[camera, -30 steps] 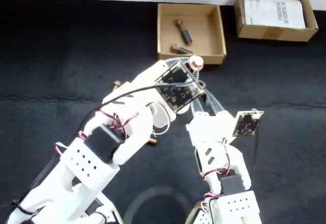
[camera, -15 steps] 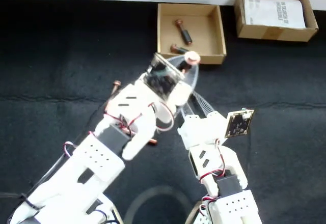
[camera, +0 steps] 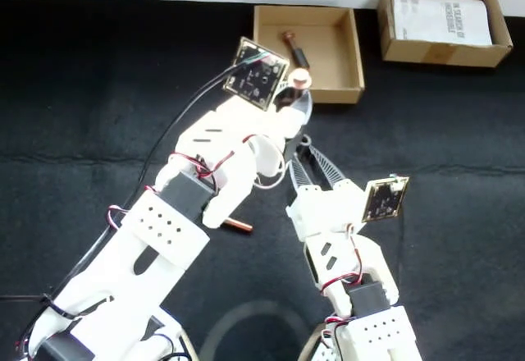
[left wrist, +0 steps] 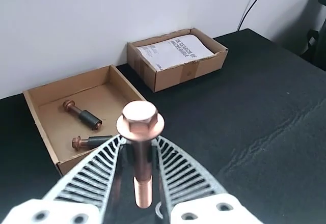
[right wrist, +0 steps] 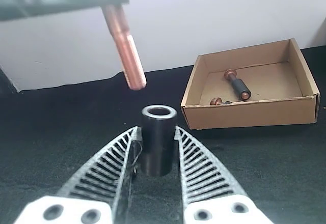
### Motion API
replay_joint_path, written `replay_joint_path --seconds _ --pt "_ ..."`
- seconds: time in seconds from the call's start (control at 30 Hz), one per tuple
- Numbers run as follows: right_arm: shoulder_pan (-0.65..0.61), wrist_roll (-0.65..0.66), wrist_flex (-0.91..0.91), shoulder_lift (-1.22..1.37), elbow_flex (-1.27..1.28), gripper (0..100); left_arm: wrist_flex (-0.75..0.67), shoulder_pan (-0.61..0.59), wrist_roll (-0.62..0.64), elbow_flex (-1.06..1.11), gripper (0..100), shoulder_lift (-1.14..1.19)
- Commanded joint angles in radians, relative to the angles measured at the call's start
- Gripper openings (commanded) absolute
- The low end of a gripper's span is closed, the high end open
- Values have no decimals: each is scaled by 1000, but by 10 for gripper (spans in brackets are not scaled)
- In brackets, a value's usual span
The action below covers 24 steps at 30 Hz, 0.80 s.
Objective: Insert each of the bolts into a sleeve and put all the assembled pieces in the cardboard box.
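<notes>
A black cloth table [camera: 82, 90] meets a white wall. The left gripper [left wrist: 138, 143] clenches a copper bolt [left wrist: 143, 180] head up. Its tip hangs just above the black sleeve [right wrist: 159, 152], clamped upright in the right gripper [right wrist: 157, 130]. The cardboard box [camera: 338, 95] at the far edge holds two assembled pieces [left wrist: 81, 113]. Another bolt [camera: 238, 225] lies near the left arm.

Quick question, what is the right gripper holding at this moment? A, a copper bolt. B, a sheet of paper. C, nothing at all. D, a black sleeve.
D: the right gripper is closed on an upright black sleeve, while the copper bolt sits in the left gripper, its tip above the sleeve's opening.
</notes>
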Motion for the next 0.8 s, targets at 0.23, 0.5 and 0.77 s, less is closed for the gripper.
replay_joint_path --seconds 0.23,0.5,0.77 --pt "-7 75 -28 -12 140 7 48 30 8 -64 9 -2" --pt "-7 72 -27 -12 140 7 46 82 9 -64 9 -2" --pt "-7 75 -27 -15 140 7 48 82 5 -51 9 1"
